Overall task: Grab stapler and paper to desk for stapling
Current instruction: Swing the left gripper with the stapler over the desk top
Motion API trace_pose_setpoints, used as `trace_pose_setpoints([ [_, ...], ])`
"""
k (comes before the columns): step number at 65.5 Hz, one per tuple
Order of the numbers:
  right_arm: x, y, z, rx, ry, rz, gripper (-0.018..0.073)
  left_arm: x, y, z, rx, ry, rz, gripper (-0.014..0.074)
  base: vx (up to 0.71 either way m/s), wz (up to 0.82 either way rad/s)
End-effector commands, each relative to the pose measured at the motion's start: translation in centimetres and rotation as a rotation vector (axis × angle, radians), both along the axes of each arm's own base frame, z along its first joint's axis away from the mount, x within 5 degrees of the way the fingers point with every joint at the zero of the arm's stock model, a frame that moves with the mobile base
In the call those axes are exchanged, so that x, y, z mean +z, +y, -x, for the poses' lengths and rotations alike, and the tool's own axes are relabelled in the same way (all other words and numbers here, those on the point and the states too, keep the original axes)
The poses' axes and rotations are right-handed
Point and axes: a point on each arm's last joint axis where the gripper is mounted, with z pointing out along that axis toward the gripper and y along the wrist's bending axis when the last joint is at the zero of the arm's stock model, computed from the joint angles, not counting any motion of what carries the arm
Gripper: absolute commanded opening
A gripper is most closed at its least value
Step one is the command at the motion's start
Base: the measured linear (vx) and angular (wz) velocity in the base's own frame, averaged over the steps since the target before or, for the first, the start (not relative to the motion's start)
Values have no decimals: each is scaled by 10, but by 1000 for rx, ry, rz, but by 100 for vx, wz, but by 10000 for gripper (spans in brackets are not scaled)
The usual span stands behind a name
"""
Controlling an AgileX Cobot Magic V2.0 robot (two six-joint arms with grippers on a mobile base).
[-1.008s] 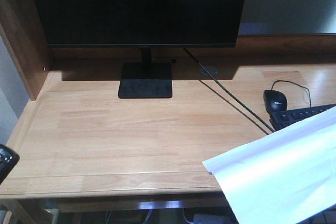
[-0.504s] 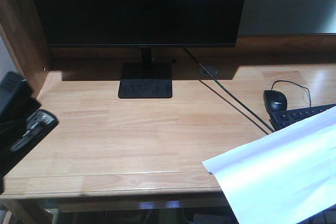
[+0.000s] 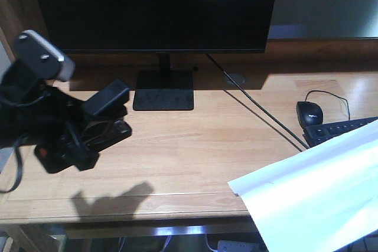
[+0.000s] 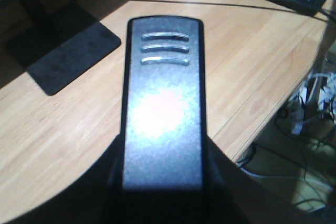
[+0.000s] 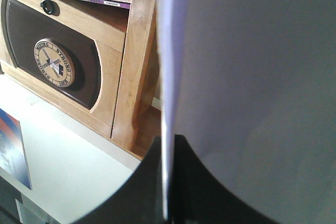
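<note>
Holding the stapler (image 4: 163, 103) clenched in its left gripper (image 3: 75, 140) above the desk's (image 3: 177, 146) left side, clear of the monitor (image 3: 159, 10), the robot pinches the paper's (image 3: 313, 199) edge in its right gripper (image 5: 165, 182) at the front right corner, both seemingly poised for set-down.

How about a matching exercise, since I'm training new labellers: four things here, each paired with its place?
Things:
1 stapler
2 paper
3 mouse
4 monitor

Places:
A beside the keyboard
B standing at the back of the desk
C held up at the left
D sticking out past the front edge, right

Pairs: 1-C, 2-D, 3-A, 4-B
</note>
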Motion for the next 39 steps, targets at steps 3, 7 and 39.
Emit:
trace_pose_setpoints([
  [3, 5, 1, 2, 8, -65, -3, -9, 19, -13, -20, -59, -81, 37, -7, 0, 0],
  [7, 5, 1, 2, 8, -65, -3, -9, 16, -17, -28, -85, -76, 34, -7, 0, 0],
  [39, 5, 1, 2, 8, -65, -3, -9, -25, -3, -95, -207, 21, 118, -7, 0, 0],
])
